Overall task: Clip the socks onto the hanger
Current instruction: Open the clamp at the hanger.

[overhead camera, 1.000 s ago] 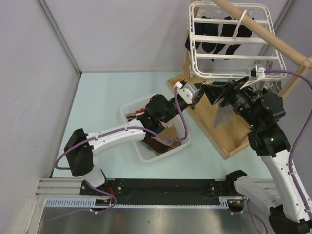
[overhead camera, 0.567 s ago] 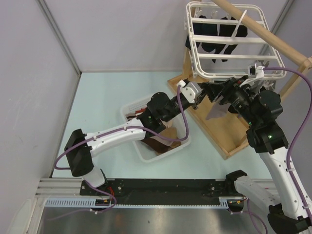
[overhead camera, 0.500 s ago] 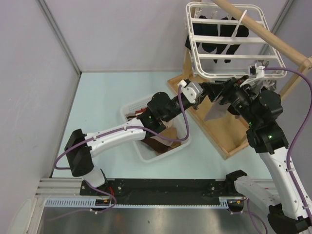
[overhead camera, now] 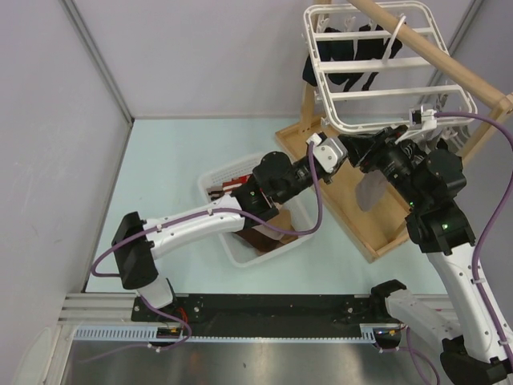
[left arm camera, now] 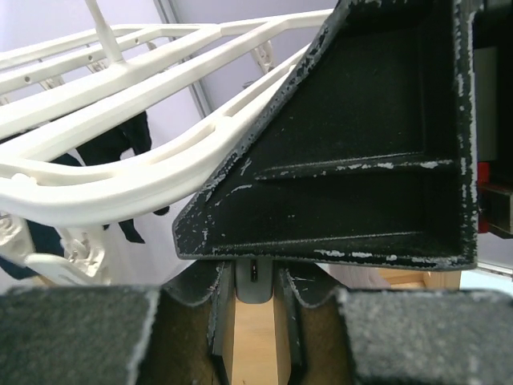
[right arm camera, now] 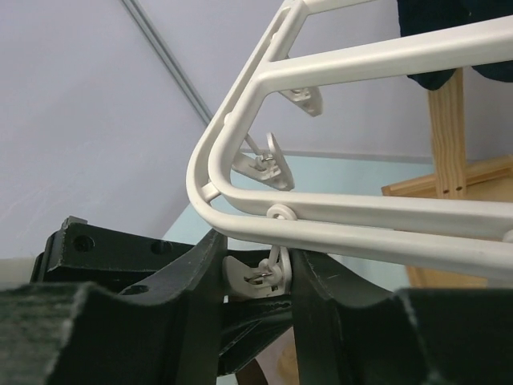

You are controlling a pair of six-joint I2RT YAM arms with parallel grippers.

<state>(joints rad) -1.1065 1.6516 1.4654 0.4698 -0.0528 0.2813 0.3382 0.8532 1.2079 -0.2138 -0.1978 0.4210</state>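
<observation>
My right gripper (right arm camera: 256,274) pinched a clip (right arm camera: 247,277) under the hanger's (right arm camera: 377,212) corner; my left gripper (left arm camera: 255,290) was at the same clip.

Pale lilac-grey panel walls (overhead camera: 200,56) at left and far sides. Mint-green tabletop (overhead camera: 168,176). Wooden pole rack (overhead camera: 353,200) by far right corner.

The hanger (overhead camera: 385,91) is hanging from the pole (overhead camera: 449,62), socks (overhead camera: 335,50) dangling inside; the basket (overhead camera: 220,173) is sitting leftward on the tabletop (overhead camera: 168,160).
</observation>
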